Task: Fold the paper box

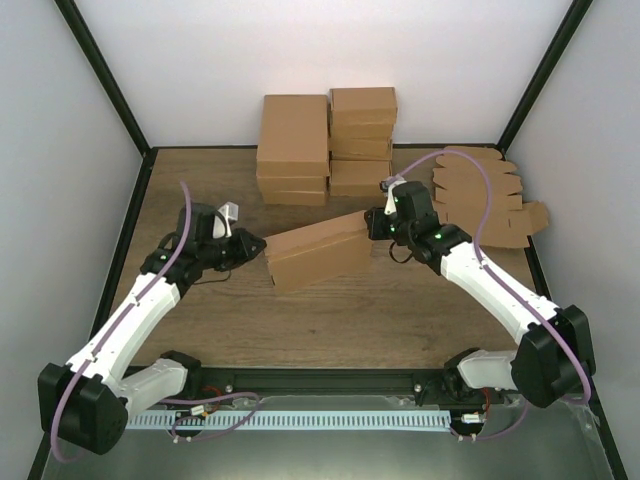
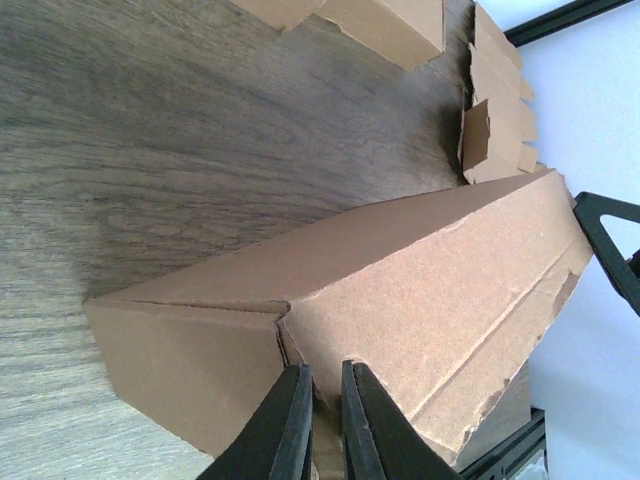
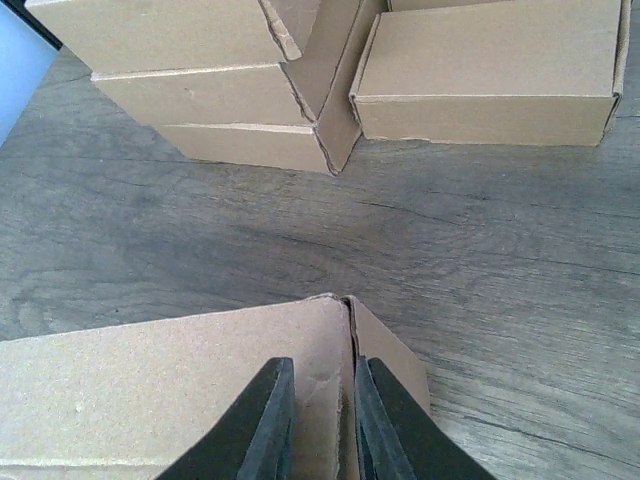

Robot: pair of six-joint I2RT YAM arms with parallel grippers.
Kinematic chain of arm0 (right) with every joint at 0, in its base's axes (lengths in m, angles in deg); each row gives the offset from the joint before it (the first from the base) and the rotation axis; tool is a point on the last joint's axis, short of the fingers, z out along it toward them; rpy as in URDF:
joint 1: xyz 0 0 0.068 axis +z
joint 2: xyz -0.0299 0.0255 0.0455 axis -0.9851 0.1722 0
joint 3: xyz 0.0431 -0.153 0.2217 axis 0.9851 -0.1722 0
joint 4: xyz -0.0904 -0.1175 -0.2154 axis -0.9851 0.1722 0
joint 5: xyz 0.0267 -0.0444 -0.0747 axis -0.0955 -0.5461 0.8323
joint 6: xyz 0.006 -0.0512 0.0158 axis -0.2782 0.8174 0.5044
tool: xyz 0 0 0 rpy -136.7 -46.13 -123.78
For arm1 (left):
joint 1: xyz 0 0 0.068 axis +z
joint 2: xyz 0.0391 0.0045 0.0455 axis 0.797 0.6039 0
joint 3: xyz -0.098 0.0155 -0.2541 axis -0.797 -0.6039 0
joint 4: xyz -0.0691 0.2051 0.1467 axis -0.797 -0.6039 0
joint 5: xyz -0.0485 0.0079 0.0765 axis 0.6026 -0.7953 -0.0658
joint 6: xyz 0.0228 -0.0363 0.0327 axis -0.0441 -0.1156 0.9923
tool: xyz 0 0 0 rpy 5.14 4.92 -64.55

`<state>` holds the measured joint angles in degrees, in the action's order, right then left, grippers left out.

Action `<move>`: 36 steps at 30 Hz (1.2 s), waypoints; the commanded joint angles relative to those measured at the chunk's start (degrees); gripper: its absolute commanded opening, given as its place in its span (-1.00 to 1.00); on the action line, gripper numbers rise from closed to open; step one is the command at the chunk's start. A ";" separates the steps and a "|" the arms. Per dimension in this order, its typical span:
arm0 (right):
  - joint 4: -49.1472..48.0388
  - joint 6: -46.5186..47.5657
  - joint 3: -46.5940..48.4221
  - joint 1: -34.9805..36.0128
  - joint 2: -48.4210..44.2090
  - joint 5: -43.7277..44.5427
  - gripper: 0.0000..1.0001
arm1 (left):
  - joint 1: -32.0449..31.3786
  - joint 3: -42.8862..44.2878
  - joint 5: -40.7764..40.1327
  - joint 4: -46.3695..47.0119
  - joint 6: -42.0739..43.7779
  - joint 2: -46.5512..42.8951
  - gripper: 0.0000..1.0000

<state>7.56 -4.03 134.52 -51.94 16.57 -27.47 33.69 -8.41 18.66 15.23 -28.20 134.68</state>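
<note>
Our left hand [image 2: 324, 367] and our right hand [image 3: 321, 361] are each at one end of the tilted paper box [image 1: 318, 250]

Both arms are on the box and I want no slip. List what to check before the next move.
1. Grip of the left pincer on the paper box: not ok, slightly open at one end's edge.
2. Grip of the right pincer: not ok, open at the opposite end's edge.
3. Gap to the stacked boxes: ok, bare wood between.
4. Gap to the flat blanks: ok, apart.
5. Box lifted off the table: cannot tell.
</note>
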 commanded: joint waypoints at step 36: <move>-10.14 -6.86 6.67 -6.91 0.70 -32.19 -0.99 | -0.25 4.77 5.46 6.37 5.10 -3.42 -0.93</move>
<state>-0.71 -10.17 140.90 -58.32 18.14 -57.44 33.52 -2.83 24.87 18.88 -23.94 133.02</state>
